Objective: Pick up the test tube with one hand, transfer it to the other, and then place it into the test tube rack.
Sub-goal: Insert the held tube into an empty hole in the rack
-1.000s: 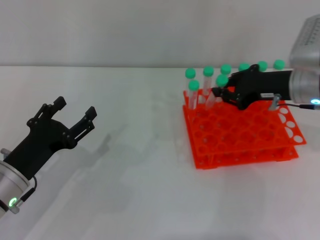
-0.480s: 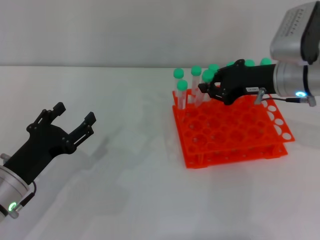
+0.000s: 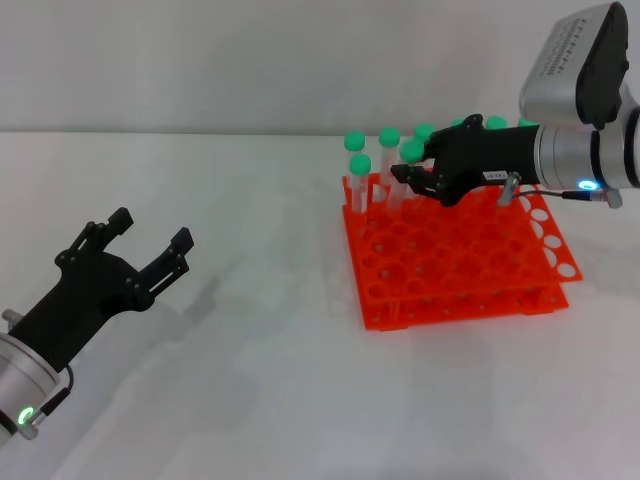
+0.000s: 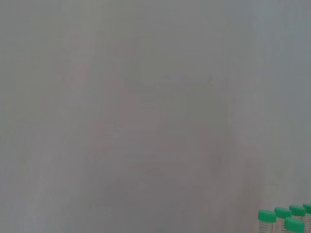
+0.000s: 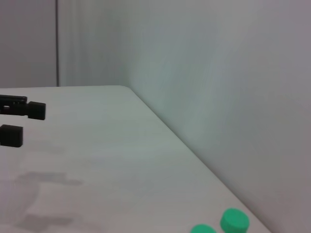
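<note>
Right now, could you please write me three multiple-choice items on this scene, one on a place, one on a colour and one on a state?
1. Where is the right gripper?
A. over the rack's far left corner, among the tubes
B. flat on the table near the left arm
C. below the rack

2. What colour are the tube caps?
A. blue
B. green
C. white

3. How are the left gripper's fingers?
A. shut on a tube
B. shut and empty
C. spread open and empty

Answers: 1 A, the right gripper sits at the test tube rack beside a test tube. 2 B, every cap shows green. 3 C, the left gripper hangs over the table with its fingers apart.
</note>
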`<action>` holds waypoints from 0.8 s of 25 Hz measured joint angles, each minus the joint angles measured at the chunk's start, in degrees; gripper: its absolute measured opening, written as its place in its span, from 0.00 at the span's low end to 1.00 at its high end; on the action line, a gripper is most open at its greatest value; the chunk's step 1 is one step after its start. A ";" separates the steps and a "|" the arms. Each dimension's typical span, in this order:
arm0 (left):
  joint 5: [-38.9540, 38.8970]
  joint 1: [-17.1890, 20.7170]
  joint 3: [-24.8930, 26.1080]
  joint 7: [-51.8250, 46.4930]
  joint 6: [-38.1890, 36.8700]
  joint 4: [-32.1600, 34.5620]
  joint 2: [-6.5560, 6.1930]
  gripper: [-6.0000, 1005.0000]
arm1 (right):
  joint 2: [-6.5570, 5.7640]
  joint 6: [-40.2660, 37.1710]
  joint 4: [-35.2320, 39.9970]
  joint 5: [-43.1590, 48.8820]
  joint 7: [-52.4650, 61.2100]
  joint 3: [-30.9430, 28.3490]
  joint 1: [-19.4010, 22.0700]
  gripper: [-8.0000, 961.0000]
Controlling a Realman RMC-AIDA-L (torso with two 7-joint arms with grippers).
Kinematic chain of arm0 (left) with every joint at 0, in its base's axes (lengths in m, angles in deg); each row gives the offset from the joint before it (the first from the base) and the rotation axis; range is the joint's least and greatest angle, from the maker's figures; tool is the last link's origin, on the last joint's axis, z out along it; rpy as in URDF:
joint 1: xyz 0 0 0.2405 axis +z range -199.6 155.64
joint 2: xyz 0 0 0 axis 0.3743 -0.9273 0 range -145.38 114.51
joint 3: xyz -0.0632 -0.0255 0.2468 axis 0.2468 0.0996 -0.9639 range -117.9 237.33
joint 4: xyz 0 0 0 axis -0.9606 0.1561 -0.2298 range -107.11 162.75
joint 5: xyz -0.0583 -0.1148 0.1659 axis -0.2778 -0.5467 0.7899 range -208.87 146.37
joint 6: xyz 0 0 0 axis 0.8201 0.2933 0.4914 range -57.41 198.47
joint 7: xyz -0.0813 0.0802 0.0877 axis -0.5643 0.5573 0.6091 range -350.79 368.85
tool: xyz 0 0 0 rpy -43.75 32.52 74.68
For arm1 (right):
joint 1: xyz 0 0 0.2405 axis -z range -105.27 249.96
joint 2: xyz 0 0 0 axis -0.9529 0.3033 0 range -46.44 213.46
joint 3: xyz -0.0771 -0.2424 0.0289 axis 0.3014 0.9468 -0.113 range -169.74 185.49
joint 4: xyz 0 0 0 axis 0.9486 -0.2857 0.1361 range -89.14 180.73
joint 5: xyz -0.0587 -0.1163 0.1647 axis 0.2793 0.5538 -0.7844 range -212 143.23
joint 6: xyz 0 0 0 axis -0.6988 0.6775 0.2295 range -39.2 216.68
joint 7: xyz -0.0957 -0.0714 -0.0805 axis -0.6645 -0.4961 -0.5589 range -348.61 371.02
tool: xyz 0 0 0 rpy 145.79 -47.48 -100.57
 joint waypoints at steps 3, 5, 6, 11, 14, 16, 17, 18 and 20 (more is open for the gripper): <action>0.00 -0.07 0.00 0.00 0.05 0.00 0.00 0.88 | 0.09 0.85 0.02 -0.13 -0.02 0.00 -0.07 0.32; 0.02 -0.09 0.00 0.00 0.05 0.00 0.00 0.88 | 0.17 1.51 0.02 -0.33 -0.03 0.07 -0.13 0.36; 0.04 -0.09 0.00 0.00 0.05 0.00 0.00 0.88 | 0.19 1.77 0.02 -0.40 -0.03 0.16 -0.16 0.37; 0.09 -0.09 0.00 0.00 0.20 -0.03 0.00 0.88 | 0.45 2.38 0.02 -0.51 -0.13 1.13 -0.58 0.46; 0.09 -0.16 0.00 0.01 0.32 -0.14 0.00 0.88 | 0.63 2.51 0.02 -1.33 -0.33 2.49 -0.89 0.52; 0.09 -0.55 0.00 0.05 0.32 -0.70 0.00 0.88 | 0.67 2.69 0.02 -2.21 -0.43 3.54 -0.98 0.53; 0.06 -0.70 0.00 0.08 0.30 -0.92 0.00 0.88 | 0.68 2.85 0.02 -2.70 -0.49 4.18 -1.01 0.54; 0.01 -0.84 0.00 0.12 0.23 -1.16 0.00 0.88 | 0.68 2.95 0.02 -3.03 -0.50 4.62 -1.05 0.54; -0.11 -0.95 -0.01 0.15 0.14 -1.29 0.00 0.88 | 0.67 2.89 0.34 -3.63 -0.46 5.03 -1.02 0.55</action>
